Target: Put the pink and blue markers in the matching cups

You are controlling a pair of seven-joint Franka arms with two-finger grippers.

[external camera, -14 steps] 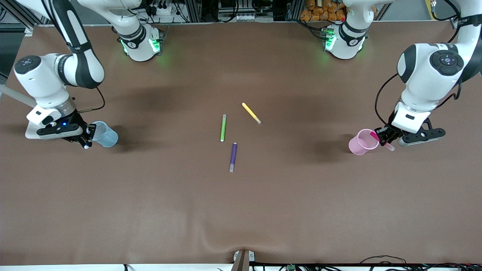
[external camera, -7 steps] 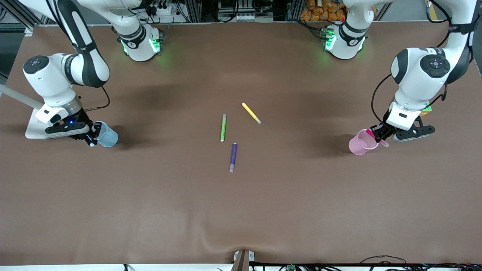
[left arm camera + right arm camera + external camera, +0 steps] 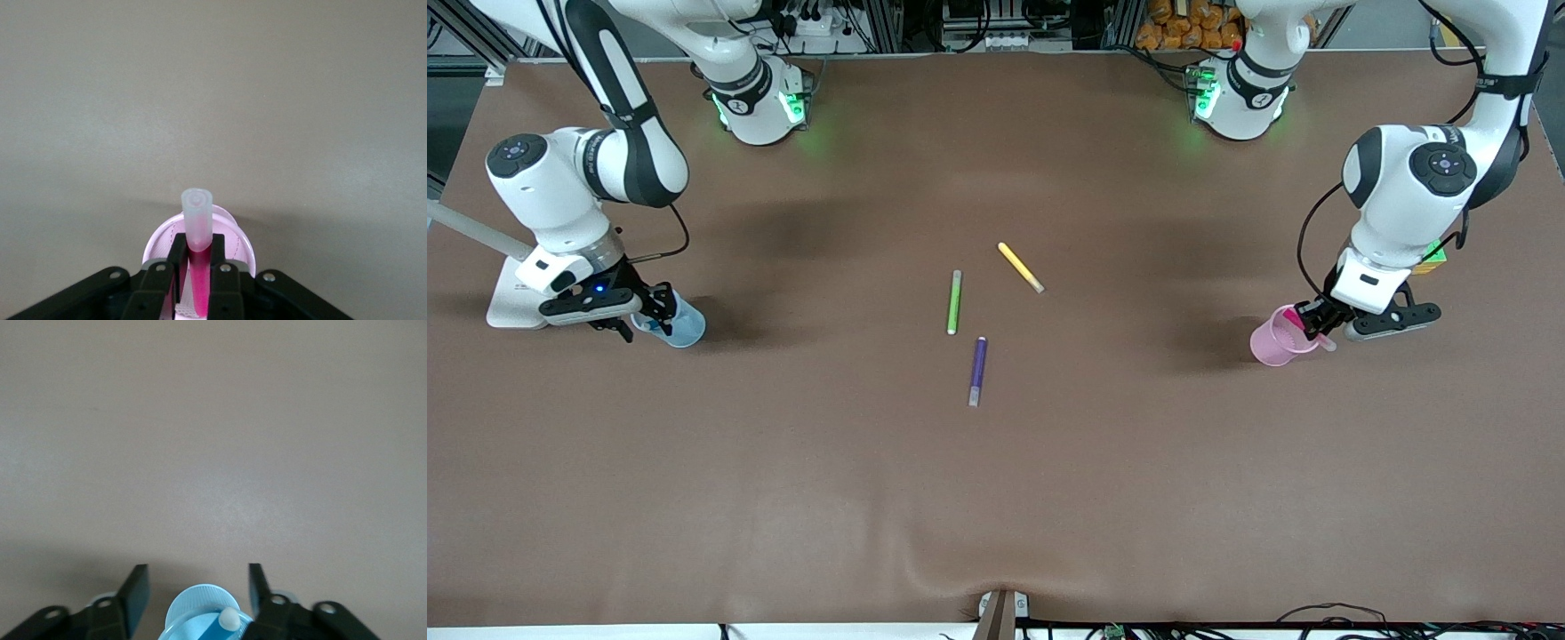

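My left gripper (image 3: 1312, 322) is shut on the pink marker (image 3: 199, 270) and holds it over the pale pink cup (image 3: 1272, 345). The marker's pale cap (image 3: 197, 213) sticks out past the fingers, and its magenta end points down into the cup (image 3: 155, 244). My right gripper (image 3: 647, 313) is open over the light blue cup (image 3: 687, 330). The blue marker (image 3: 219, 629) stands in that cup (image 3: 193, 607) with its white tip up between the spread fingers (image 3: 136, 588).
A green marker (image 3: 954, 302), a yellow marker (image 3: 1020, 267) and a purple marker (image 3: 977, 370) lie mid-table. A white flat block (image 3: 509, 307) lies by the right gripper. A small green object (image 3: 1432, 258) sits under the left arm.
My right gripper moved over the blue cup and opened, leaving the blue marker in it. My left gripper carried the pink marker closer over the pink cup.
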